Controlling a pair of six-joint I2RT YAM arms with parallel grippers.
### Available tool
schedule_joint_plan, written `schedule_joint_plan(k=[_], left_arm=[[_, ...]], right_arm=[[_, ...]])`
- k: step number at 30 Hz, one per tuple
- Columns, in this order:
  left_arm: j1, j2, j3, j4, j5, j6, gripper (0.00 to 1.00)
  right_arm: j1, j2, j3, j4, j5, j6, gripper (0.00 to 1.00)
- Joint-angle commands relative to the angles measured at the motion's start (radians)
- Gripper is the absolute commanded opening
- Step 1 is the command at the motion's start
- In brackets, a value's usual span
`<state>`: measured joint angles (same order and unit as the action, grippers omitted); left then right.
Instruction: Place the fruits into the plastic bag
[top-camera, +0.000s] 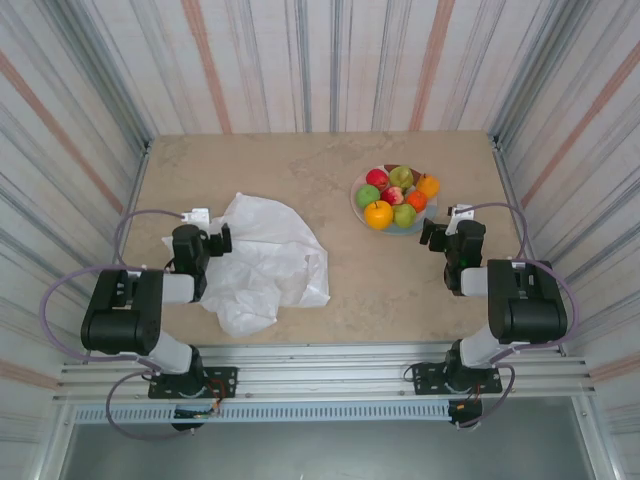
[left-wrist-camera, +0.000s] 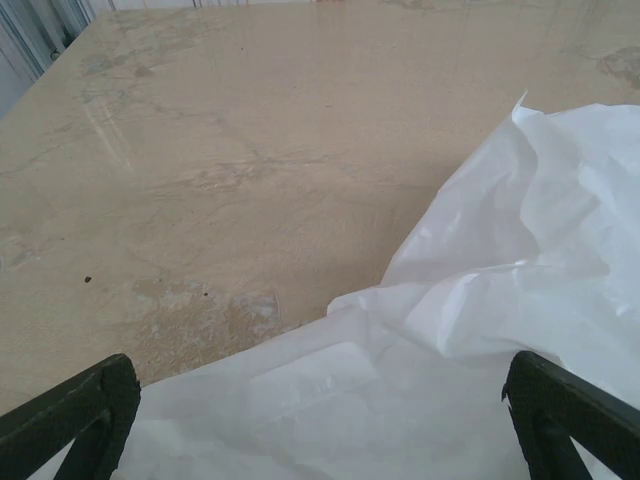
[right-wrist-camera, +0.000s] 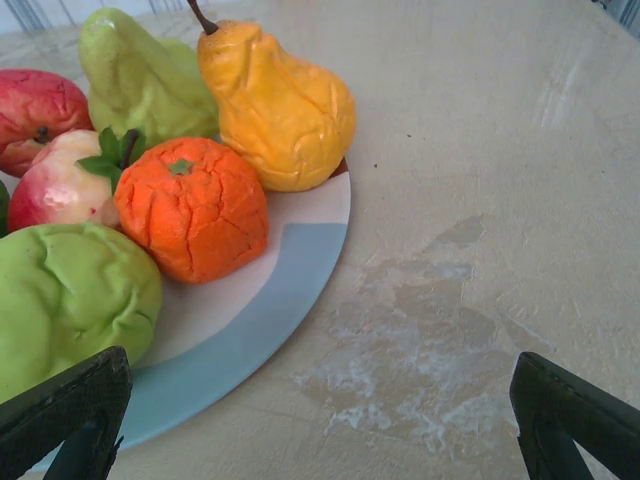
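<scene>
1. Top external: the plastic bag (top-camera: 265, 265) is seen crumpled on the left half of the table (top-camera: 300, 170), with the left gripper (top-camera: 218, 241) at its left edge, fingers spread. The fruits (top-camera: 395, 196) are heaped on a plate (top-camera: 356, 205) at the far right, with the right gripper (top-camera: 432, 233) just beside it.
2. Left wrist: the left gripper (left-wrist-camera: 315, 400) is shown with its fingers wide apart over the bag's wrinkled white film, with nothing pinched.
3. Right wrist: the right gripper (right-wrist-camera: 320, 395) is shown with its fingers wide apart and empty, near the plate's blue rim. An orange fruit (right-wrist-camera: 190, 205), a yellow pear (right-wrist-camera: 280, 105), and green and red fruits are piled on the plate.
</scene>
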<state>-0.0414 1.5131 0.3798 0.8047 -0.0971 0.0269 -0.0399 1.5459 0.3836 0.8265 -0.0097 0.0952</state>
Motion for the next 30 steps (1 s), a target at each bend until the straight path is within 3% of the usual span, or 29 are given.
schedule_joint_plan(k=[1,30], left_arm=[[-0.004,-0.006,0.016,0.01,-0.005,0.017,0.99],[-0.003,-0.006,0.016,0.009,-0.005,0.018,0.99]], right_arm=[[-0.007,-0.003,0.014,-0.001,-0.024,-0.013,0.99],[-0.013,-0.002,0.019,-0.008,-0.033,-0.009,0.99]])
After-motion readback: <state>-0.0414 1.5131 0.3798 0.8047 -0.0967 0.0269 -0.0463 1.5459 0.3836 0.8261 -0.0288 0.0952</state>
